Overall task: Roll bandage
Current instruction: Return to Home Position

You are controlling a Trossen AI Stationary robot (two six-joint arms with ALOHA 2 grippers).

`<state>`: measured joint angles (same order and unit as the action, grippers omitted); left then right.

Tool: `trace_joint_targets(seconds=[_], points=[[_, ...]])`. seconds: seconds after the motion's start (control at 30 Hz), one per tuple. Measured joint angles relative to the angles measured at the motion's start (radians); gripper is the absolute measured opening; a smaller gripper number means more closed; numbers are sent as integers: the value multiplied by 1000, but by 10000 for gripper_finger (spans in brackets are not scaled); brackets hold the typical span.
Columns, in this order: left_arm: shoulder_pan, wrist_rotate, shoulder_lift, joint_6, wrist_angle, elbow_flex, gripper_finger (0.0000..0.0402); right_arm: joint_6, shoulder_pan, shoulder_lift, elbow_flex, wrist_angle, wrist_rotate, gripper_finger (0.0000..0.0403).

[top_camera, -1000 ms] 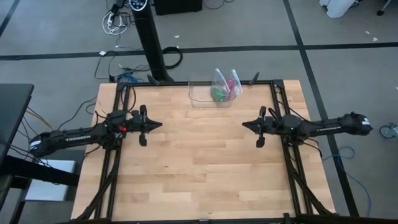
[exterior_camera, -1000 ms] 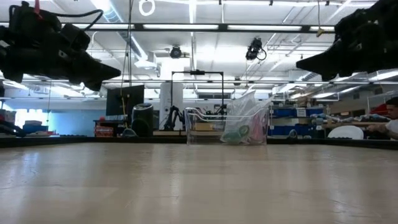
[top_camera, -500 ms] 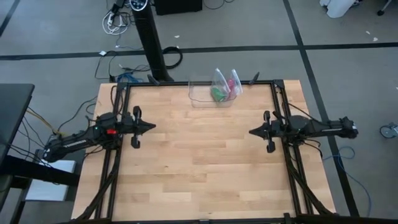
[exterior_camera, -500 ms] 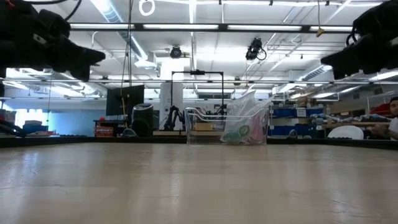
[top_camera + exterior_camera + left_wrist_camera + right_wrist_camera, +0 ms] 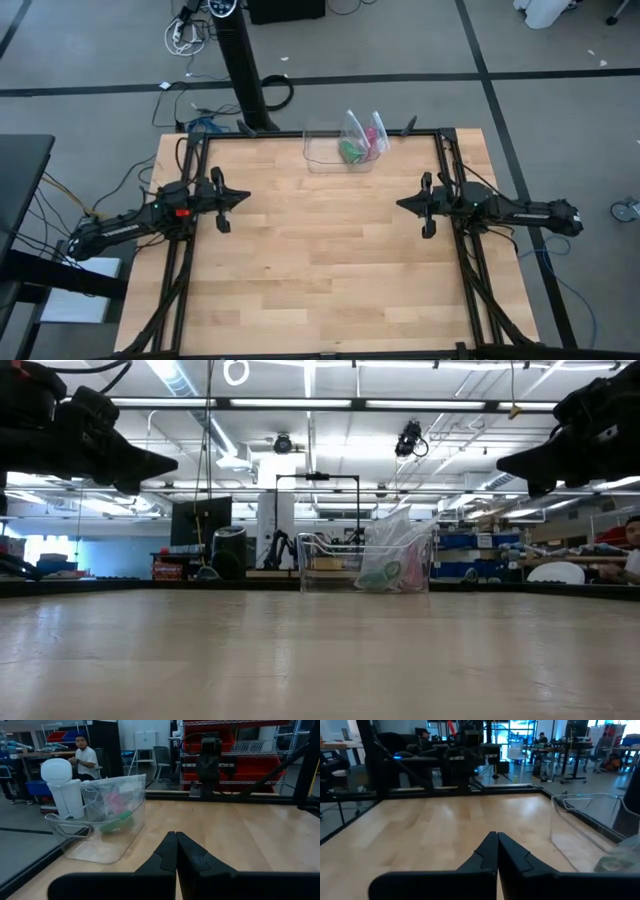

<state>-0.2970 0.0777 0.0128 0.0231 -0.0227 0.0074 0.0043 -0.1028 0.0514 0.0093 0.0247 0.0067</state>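
The green bandage (image 5: 350, 151) lies inside a clear plastic bag, which stands in a clear bin (image 5: 338, 148) at the table's far edge; it shows too in the low view (image 5: 382, 574) and the left wrist view (image 5: 116, 822). My left gripper (image 5: 246, 194) hangs shut above the table's left side, pointing level toward the right. My right gripper (image 5: 399, 204) hangs shut above the table's right side, pointing level toward the left. Both are far from the bin and hold nothing.
A pink item (image 5: 371, 133) sits in a second clear bag beside the bandage in the bin. Black frame rails (image 5: 188, 250) run along the table's left and right sides. Bare wooden tabletop (image 5: 320, 250) lies between the grippers. People sit in the room beyond.
Both arms have drawn back toward their own sides of the table: my left gripper toward the left edge, my right gripper toward the right edge. Both have stayed shut. The bin and the bags have not moved.
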Motion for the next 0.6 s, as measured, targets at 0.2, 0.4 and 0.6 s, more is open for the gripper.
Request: trace_joint_targets(seconds=[0.2,0.4,0.6], points=[[0,1,0,0,0,0,5,-6,0,3,0,-7,1,16],[0,2,1,-1,-4,0,6,19,0,38,0,-8,0,17],[0,2,0,-1,-37,0,6,19,0,42,-1,-5,-1,13]])
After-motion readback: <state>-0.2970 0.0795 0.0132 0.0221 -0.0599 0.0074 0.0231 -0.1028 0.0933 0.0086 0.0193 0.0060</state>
